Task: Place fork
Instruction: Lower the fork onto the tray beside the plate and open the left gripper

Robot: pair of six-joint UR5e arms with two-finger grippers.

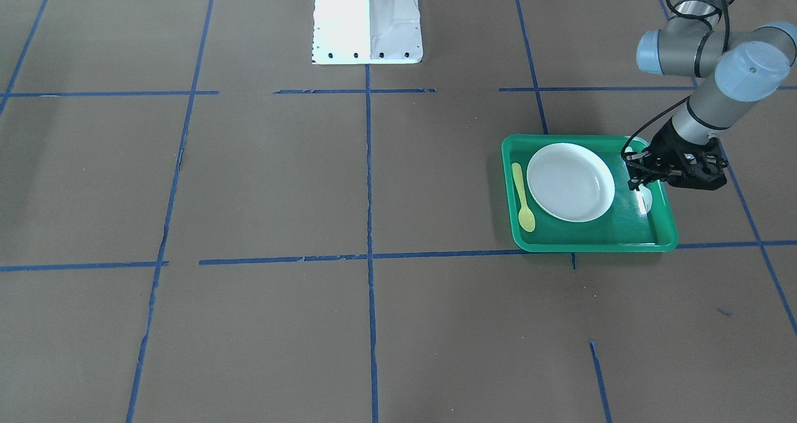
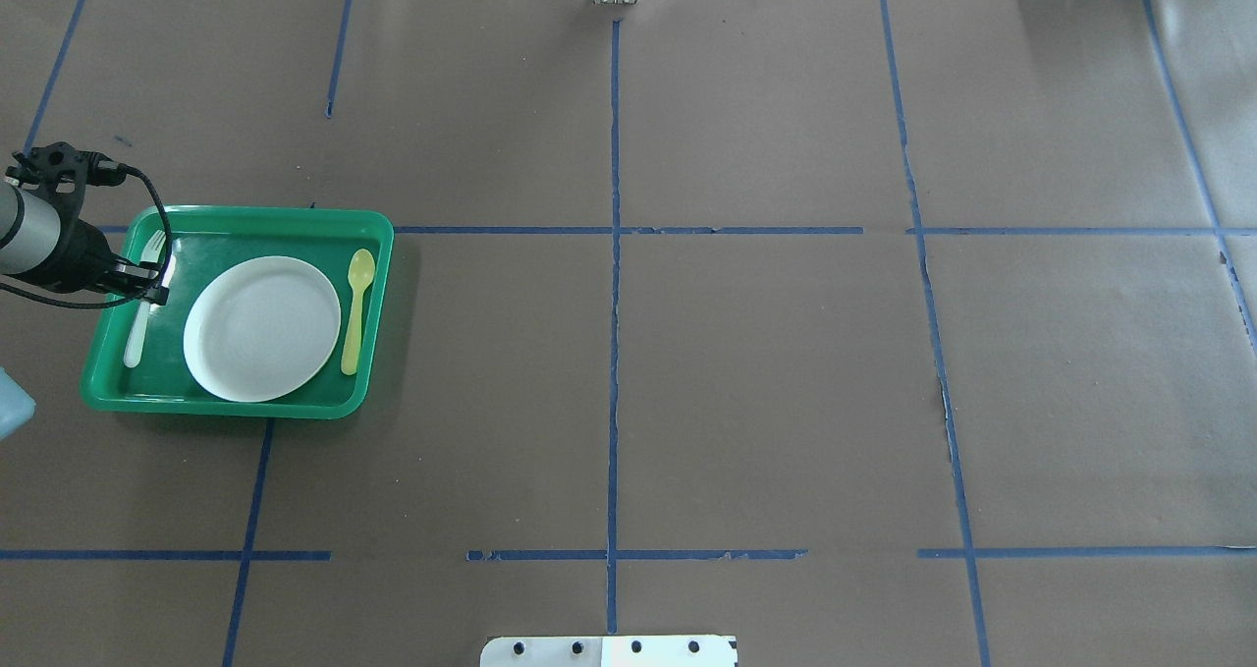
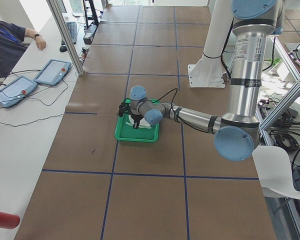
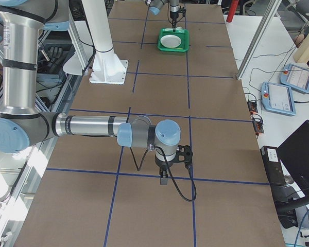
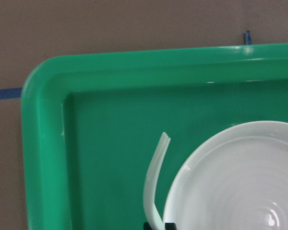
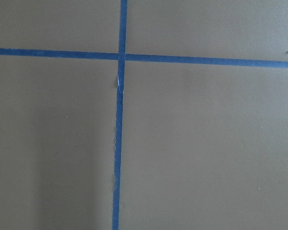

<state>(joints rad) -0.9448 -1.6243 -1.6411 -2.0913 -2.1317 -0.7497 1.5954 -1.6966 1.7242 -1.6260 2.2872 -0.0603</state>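
- We find the left pincer (image 2: 149, 286) low over the green tray (image 5: 43, 143). Its jaws are drawn nearly together on the shank of the fork (image 5: 153, 191). Only the fingertips show at the wrist view's lower edge.
- The fork runs out ahead of the pincer, and its far end appears to drop toward the tray floor. The white plate (image 5: 240, 177) sits just beside the pincer on its right, and the tray wall is on its left.
- We judge the step in hand to be the set-down. Lower until the fork rests flat on the tray floor, keeping it alongside the plate and off its rim. Then part the jaws and lift straight up.
- Caution: a light plastic fork may cling to a pad or ride up onto the plate.
- The yellow spoon (image 2: 354, 304) lies beyond the plate, well apart from the pincer.
- In the overhead view the pincer covers the fork's middle, so we cannot tell whether the fork touches the floor.
- The right pincer (image 4: 165, 177) hangs over the bench (image 2: 786, 353). We cannot tell how far its jaws stand apart.
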